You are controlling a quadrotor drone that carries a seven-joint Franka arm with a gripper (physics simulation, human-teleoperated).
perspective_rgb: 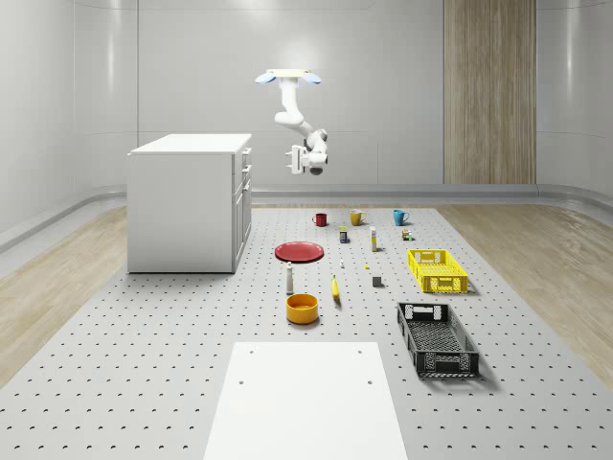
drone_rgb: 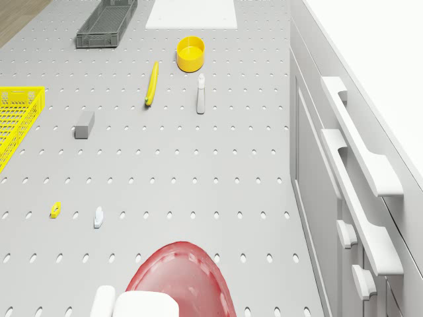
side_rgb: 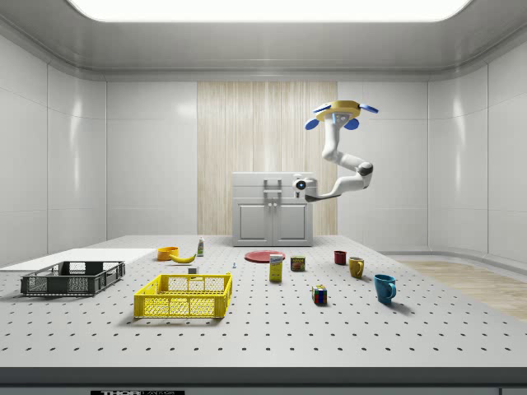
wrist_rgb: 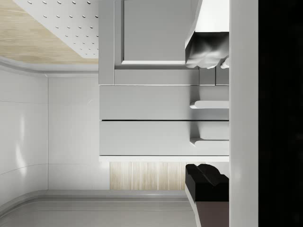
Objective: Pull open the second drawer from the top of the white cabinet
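The second drawer (wrist_rgb: 147, 102) sat shut in the cabinet (perspective_rgb: 187, 206) at the table's far left. The drone (perspective_rgb: 287, 77) hovered before it, gripper (perspective_rgb: 299, 158) parted, well apart; it should level with that handle (drone_rgb: 360, 191) before closing.
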